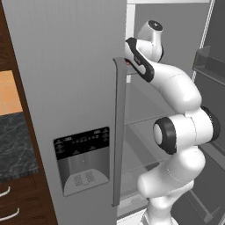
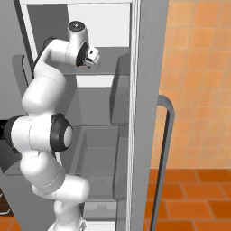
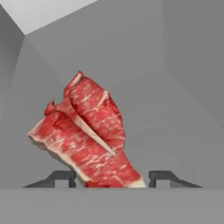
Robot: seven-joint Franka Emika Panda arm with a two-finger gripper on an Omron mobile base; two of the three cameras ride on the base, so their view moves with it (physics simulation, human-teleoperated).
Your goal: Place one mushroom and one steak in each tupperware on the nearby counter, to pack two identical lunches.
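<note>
The steak (image 3: 85, 138), red with pale marbling and a white fat line running down it, lies on a grey fridge shelf (image 3: 175, 131), its near end reaching down between the two dark fingertips (image 3: 61, 178). The gripper (image 3: 109, 179) straddles that near end, one tip on each side. The tips stand apart with the meat between them, but whether they press on it cannot be told, so a grip cannot be confirmed.

In the base views the white arm (image 1: 176, 132) rises in front of the open fridge and bends at the elbow, its wrist reaching into an upper compartment. The left fridge door (image 1: 66, 88) is closed, with a long grey handle (image 1: 117, 132) and a dispenser panel (image 1: 82, 160). To its left a strip of dark marbled counter (image 1: 13, 145) sits above brown drawers (image 1: 11, 202). On the right, the open door stands edge-on before an orange tiled wall (image 2: 198, 67).
</note>
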